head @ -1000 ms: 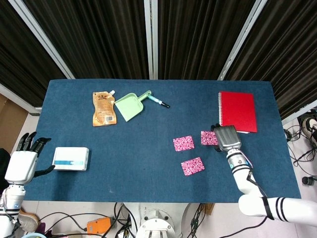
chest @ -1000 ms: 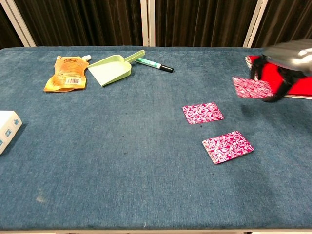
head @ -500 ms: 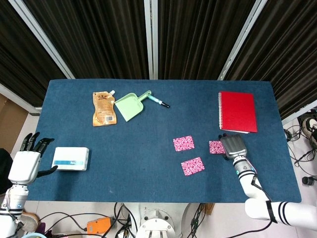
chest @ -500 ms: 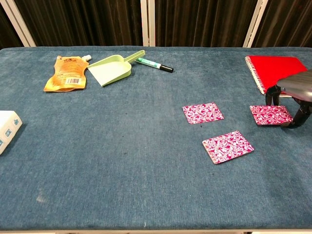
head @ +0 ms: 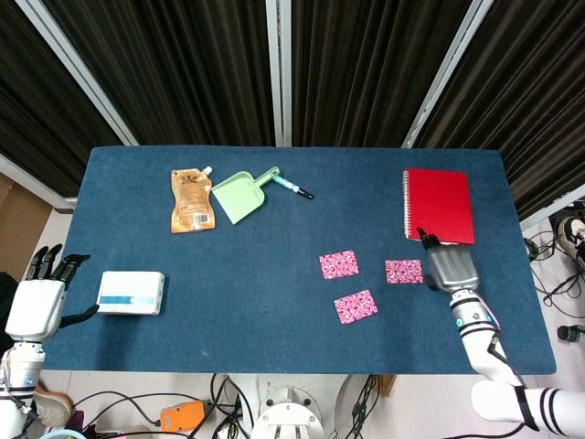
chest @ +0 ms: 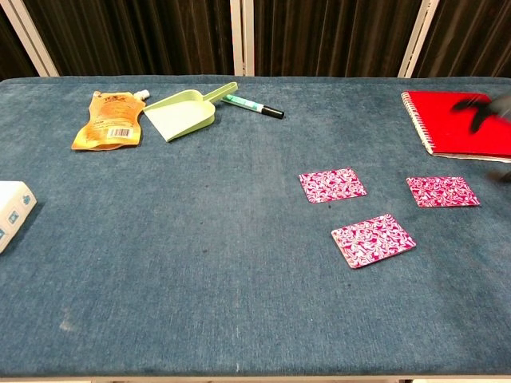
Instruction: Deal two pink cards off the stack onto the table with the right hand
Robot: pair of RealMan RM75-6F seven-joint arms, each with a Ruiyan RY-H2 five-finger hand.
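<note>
Right hand now lifted off third pink card; empty, fingers apart; palm down.

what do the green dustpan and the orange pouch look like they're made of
Green dustpan: likely moulded plastic, a matt, even pale green, with handle and pan formed as one piece.
Orange pouch: seemingly flexible plastic or foil film, slightly glossy, with a crinkled surface, a printed barcode label and a white spout cap.
</note>
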